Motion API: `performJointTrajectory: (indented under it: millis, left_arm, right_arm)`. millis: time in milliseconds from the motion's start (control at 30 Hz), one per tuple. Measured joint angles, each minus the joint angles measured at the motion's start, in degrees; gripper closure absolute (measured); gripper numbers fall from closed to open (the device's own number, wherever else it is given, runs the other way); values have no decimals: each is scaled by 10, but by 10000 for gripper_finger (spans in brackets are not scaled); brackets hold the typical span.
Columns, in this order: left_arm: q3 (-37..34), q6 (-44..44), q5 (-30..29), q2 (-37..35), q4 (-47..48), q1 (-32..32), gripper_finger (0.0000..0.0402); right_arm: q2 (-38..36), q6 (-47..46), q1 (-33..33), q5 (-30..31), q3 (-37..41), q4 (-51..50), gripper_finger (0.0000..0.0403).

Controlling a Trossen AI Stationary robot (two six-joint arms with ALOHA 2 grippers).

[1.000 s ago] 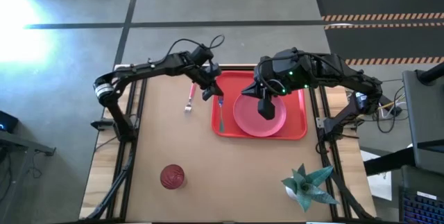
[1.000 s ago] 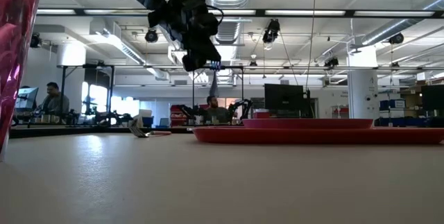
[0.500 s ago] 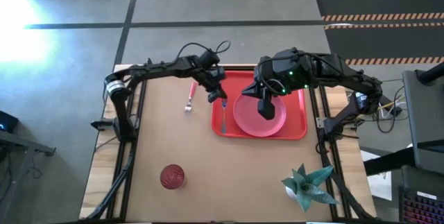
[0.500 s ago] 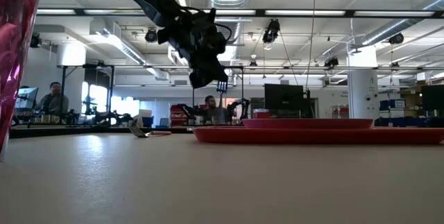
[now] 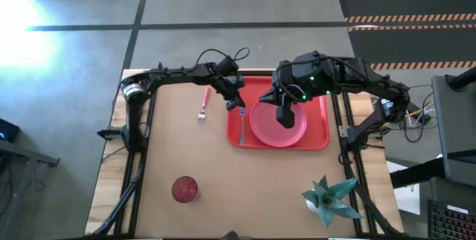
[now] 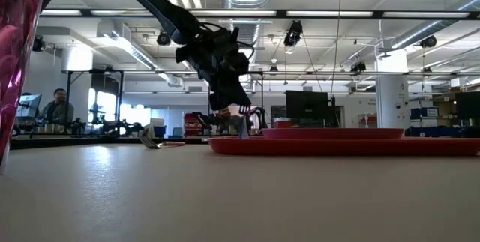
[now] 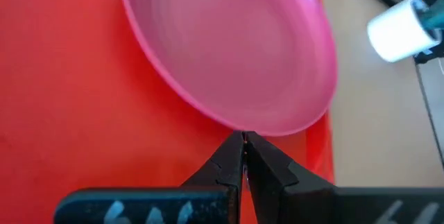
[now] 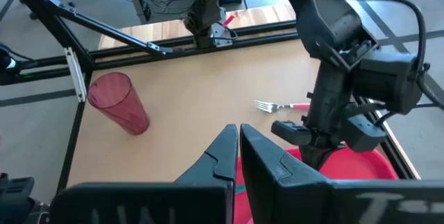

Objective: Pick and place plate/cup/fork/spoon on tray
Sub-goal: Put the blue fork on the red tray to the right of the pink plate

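Note:
The red tray point(image 5: 316, 137) lies at the far right of the table, with the pink plate point(image 5: 264, 125) flat on it. My left gripper point(image 5: 238, 105) is shut on the bluish-handled spoon point(image 5: 242, 125) over the tray's left part, beside the plate point(image 7: 236, 50). My right gripper point(image 5: 286, 121) hangs shut above the plate and holds nothing. The pink-handled fork point(image 5: 202, 105) lies flat on the table, left of the tray. The dark-red cup point(image 5: 184, 189) stands near the front left. My left gripper pinches the spoon's upper end point(image 6: 240, 113) between its two fingers, which slant down from the table's far left. The spoon point(image 6: 244, 126) hangs below the fingers, its lower end just over the tray's rim point(image 6: 345, 146). I cannot tell whether it touches the tray.
A green paper plant point(image 5: 331, 199) stands at the front right corner. The cup point(image 6: 15, 47) looms close to the low camera on its left. Bare tabletop lies between the cup and the tray.
My left gripper has sunk and gone a little toward the table's right edge, over the tray's left part, staying shut on the spoon. The spoon has come down with it, from well above the tray to just over its rim.

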State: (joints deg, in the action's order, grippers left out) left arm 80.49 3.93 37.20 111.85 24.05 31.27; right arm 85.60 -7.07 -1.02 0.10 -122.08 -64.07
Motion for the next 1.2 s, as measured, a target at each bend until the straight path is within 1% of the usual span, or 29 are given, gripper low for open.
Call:
performJointTrajectory:
  millis: [400, 733, 1067, 1200]
  left_arm:
    - [3, 4, 2, 55, -31, 20, 401]
    - [3, 14, 2, 57, -62, 48, 401]
    - [-3, 15, 4, 59, -63, 64, 401]
    - [-4, 16, 33, 59, -60, 64, 401]
  right_arm:
    - [0, 0, 0, 0, 0, 0, 394]
    - [0, -6, 0, 0, 0, 0, 394]
    - [0, -5, 0, 0, 0, 0, 394]
    - [0, -5, 0, 0, 0, 0, 394]
